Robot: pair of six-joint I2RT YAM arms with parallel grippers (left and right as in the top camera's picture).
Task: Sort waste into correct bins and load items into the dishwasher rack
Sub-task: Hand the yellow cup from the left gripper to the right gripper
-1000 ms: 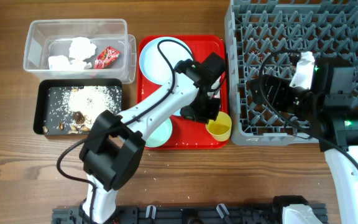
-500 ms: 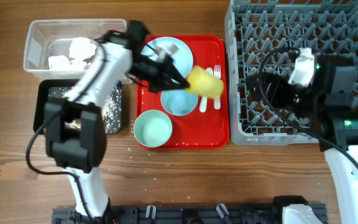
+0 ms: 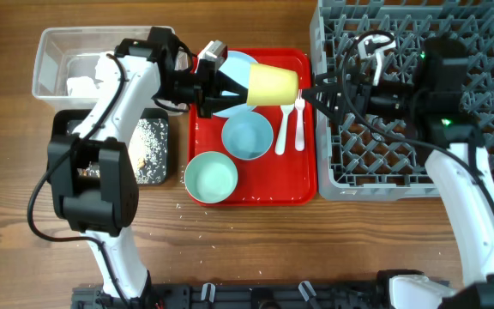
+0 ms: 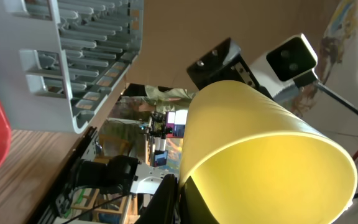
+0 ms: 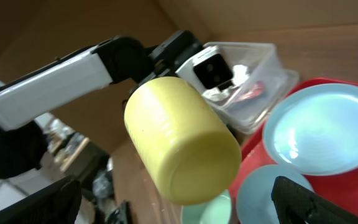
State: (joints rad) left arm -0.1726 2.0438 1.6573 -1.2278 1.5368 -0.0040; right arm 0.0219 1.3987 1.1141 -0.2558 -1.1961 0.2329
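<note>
The yellow cup (image 3: 273, 83), only one, is gripped by the left end effector (image 3: 240, 86) above the red tray (image 3: 304, 176), two bowls (image 3: 247, 136) at its 6 o'clock; the right end effector (image 3: 314, 93), at 3 o'clock, is spread open.

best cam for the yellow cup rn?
Right wrist: yellow cup whole and large, base toward the lens. Overhead shows it small, on its side over the red tray; left wrist crops it at close range.
</note>
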